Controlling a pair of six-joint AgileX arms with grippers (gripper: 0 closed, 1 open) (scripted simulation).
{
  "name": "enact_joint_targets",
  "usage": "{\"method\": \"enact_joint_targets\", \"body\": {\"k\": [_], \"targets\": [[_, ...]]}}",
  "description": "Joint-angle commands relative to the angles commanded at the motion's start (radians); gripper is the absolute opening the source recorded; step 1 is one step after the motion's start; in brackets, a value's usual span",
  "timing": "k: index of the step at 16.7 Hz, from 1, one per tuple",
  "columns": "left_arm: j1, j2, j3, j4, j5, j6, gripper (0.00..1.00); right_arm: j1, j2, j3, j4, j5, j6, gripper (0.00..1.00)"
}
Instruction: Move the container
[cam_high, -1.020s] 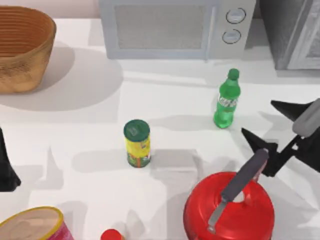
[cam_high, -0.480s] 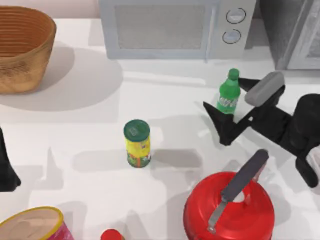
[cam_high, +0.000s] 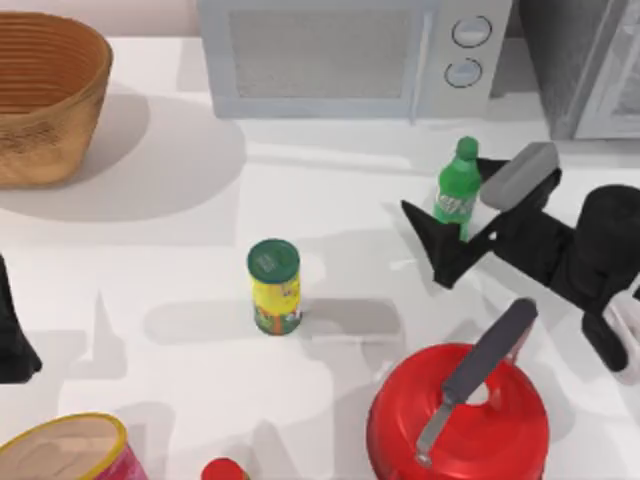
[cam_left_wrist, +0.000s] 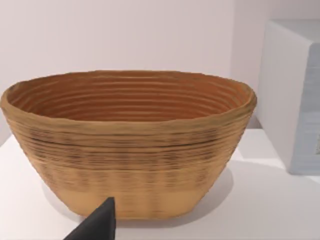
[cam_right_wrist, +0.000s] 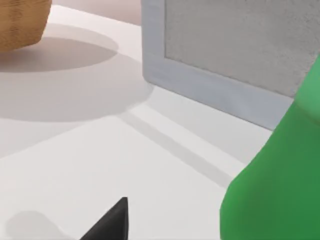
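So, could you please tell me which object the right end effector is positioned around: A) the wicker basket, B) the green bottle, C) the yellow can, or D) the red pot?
B: in the top view the right end effector straddles the green bottle, its fingers open on either side.

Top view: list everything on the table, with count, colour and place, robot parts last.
soda bottle: one, green, right of centre, upright between the right pincer's fingers
can: one, yellow with green lid, centre
pot: one, red with grey handle, bottom right
basket: one, tan wicker, top left
microwave: one, pale grey, top centre
canister: one, pink with yellow rim, bottom left
red cap: one, bottom edge
right pincer: black, open around the bottle
left pincer: black, parked at left edge
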Motion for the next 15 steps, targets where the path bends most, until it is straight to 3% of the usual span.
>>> {"method": "enact_joint_targets", "body": {"k": [10,15], "targets": [[0.000,0.000,0.000,0.000,0.000,0.000,1.00,0.000,0.000,0.000,0.000,0.000,0.000,0.02],[0.000,0.000,0.000,0.000,0.000,0.000,1.00,0.000,0.000,0.000,0.000,0.000,0.000,0.00]]}}
